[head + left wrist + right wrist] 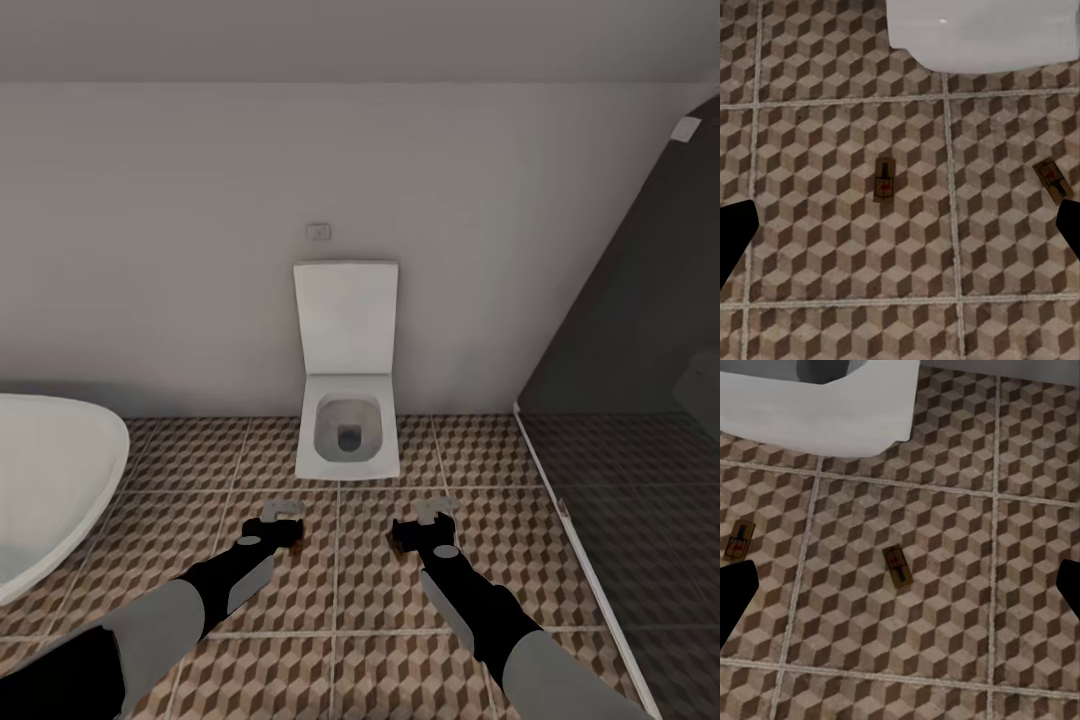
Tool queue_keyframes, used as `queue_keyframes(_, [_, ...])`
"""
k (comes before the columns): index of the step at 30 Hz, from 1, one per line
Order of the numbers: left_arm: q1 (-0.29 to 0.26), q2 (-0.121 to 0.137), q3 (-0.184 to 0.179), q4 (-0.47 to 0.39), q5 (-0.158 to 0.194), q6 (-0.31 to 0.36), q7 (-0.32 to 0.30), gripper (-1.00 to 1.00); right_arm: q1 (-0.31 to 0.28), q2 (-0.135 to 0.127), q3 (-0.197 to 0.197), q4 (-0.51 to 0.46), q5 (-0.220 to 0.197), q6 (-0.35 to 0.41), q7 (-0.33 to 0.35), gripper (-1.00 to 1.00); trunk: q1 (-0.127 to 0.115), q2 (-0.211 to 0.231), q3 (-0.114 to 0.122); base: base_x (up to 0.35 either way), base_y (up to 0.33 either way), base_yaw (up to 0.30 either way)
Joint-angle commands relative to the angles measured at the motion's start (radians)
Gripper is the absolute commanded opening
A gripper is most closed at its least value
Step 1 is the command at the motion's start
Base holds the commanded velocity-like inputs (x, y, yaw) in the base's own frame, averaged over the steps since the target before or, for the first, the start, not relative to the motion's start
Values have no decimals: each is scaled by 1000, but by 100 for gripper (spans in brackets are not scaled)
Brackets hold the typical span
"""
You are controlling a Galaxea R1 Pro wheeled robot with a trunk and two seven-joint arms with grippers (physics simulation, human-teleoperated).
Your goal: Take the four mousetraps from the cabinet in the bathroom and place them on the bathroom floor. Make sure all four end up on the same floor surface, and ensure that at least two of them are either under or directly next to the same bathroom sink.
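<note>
Two mousetraps lie flat on the cube-patterned bathroom floor [340,590] in front of the white toilet. The left wrist view has one mousetrap [883,181] straight below my left gripper [900,232] and the other [1052,180] off to the side. In the right wrist view one mousetrap [897,566] lies below my right gripper [900,592], the other [738,540] near the frame's edge. Both grippers hover above the tiles, open and holding nothing. In the head view the left gripper [283,522] and right gripper [428,524] hang side by side. The cabinet and the sink are out of view.
A square white toilet [347,420] stands against the back wall, just beyond the grippers. The white bathtub's rim [95,500] curves in at the left. A dark grey floor patch [640,520] behind a thin pale edge strip lies to the right.
</note>
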Motion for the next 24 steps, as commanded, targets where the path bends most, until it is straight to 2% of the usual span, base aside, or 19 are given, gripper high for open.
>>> queue_keyframes(1, [-1,1,-8,-3,9,-1,7,100,-1,-1,5,-2,-7,4,-9,100,-4,7,4,0,0,0])
queue_keyframes(19, [1,2,-8,-1,10,-1,9,100,0,-6,4,7,-7,3,-6,100,-73,133,90,0,0,0])
queue_keyframes(24, [3,3,-8,25,10,-2,8,100,0,-11,4,15,-5,2,-5,100,-92,168,114,0,0,0])
